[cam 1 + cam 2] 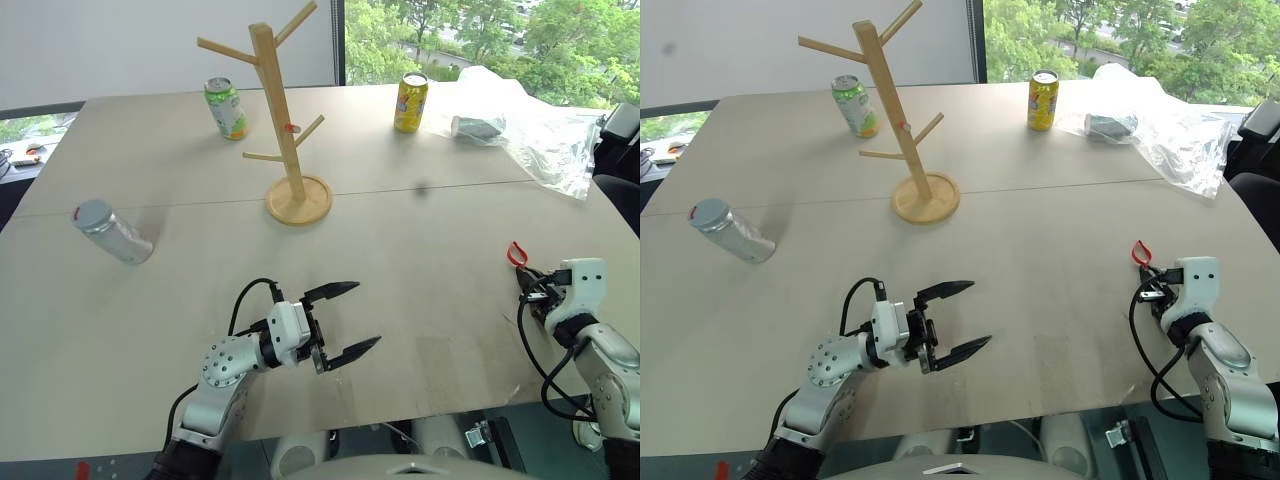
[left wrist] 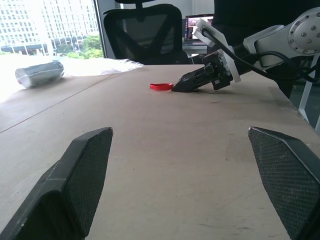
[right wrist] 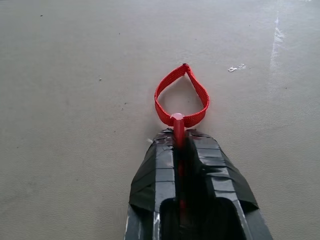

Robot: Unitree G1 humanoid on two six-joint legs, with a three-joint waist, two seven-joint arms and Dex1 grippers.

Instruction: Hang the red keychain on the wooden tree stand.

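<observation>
Your right gripper [image 3: 180, 142] is lying low on the beige table [image 1: 430, 300], fingers pinching the red woven-loop keychain [image 3: 181, 95]; your left gripper [image 1: 345, 320] is hovering level, jaws gaping wide, holding nothing.

Bare table [image 1: 420, 290] from near edge to wooden tree stand [image 1: 285, 130] — cans [image 1: 226, 108] flanking it, well apart.

Office or meeting room. Evidence: a large pale table [image 1: 420, 260] made of joined tops; a black high-backed swivel chair [image 2: 145, 30] with an open laptop [image 2: 197, 25] behind it; a plain white wall along the far left; big windows at the far right — trees [image 1: 470, 30] outside, and tall city buildings [image 2: 45, 25] beyond the glass.
</observation>
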